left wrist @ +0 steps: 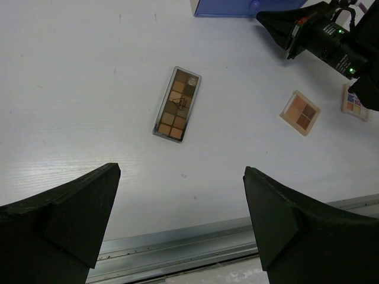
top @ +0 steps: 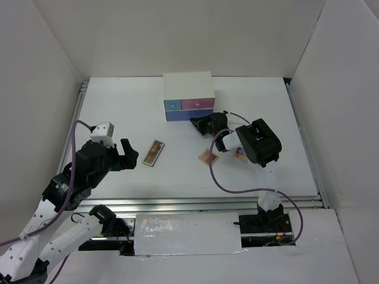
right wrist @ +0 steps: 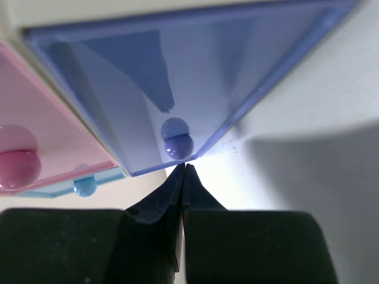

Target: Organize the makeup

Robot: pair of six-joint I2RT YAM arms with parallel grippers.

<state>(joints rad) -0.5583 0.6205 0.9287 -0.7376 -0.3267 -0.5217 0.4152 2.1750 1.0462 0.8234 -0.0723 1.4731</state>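
Note:
The makeup on the table includes a long brown eyeshadow palette (top: 154, 153) (left wrist: 177, 105), a square pinkish palette (top: 208, 156) (left wrist: 300, 112) and a small multicolour palette (top: 239, 154) (left wrist: 355, 103). My left gripper (top: 127, 155) (left wrist: 180, 174) hangs open above the table, just left of the long palette, with nothing between its fingers. My right gripper (top: 198, 125) (right wrist: 183, 167) is shut and empty. Its tips are pressed together just in front of the purple knob (right wrist: 176, 144) on the purple drawer (right wrist: 177, 77).
The white box (top: 188, 97) stands at the back centre. It has a pink drawer (right wrist: 41, 112) with a pink knob (right wrist: 18, 165) and a blue knob (right wrist: 84, 186) above the purple one. A metal rail (left wrist: 177, 248) runs along the table's near edge. White walls enclose three sides.

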